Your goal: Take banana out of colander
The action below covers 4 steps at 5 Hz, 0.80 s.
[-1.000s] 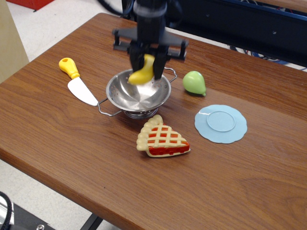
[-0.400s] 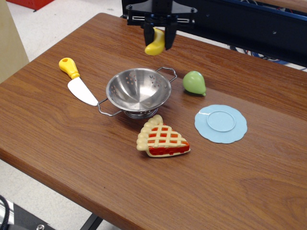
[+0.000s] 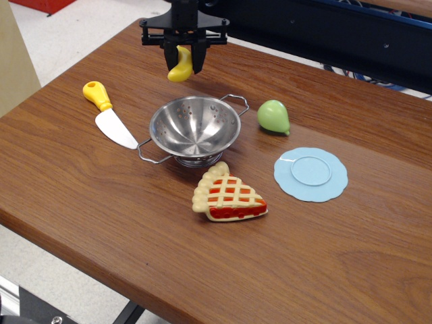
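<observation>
The banana (image 3: 180, 67), small, curved and glossy yellow, hangs between the fingers of my gripper (image 3: 183, 57), which is shut on it. The gripper holds it in the air above the far left part of the table, up and to the left of the colander (image 3: 195, 129). The colander is a shiny steel bowl with drain holes and two wire handles; it stands upright and empty at the table's middle.
A yellow-handled toy knife (image 3: 108, 114) lies left of the colander. A green pear (image 3: 273, 117) sits to its right, a light-blue plate (image 3: 310, 173) further right, and a toy pie slice (image 3: 227, 194) in front. The table's far edge is just behind the gripper.
The gripper lifted the banana out of the colander, then carried it to the left. The colander stayed in place and is now empty.
</observation>
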Available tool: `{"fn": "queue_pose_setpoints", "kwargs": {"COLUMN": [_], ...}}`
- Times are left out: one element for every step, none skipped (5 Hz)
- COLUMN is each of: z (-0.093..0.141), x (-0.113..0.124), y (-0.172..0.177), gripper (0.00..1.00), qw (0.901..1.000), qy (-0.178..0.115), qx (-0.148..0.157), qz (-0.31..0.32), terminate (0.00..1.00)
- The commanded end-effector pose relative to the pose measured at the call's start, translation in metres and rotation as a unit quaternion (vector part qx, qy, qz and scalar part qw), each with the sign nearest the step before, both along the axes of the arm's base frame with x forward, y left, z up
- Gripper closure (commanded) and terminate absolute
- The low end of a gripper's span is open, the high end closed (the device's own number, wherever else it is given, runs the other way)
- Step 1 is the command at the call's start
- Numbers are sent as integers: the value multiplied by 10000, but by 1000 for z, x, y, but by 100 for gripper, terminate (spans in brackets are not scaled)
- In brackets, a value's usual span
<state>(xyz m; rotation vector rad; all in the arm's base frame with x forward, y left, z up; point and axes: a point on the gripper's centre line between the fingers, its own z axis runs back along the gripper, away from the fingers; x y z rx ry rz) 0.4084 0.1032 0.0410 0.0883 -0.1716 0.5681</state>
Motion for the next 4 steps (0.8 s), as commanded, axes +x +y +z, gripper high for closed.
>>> {"fn": "queue_pose_setpoints", "kwargs": {"z": [12,9,14,37], "x": [37,40,41,37], "y": [7,5,3,-1], "gripper": [0,0,0,0], "qw": [9997,9998,9997,9994], "qy": [-229,-179,-193,-320], "qx": [32,81,37,-55], "qz": [-64,50,128,108], "terminate": [0,0,0,0]}}
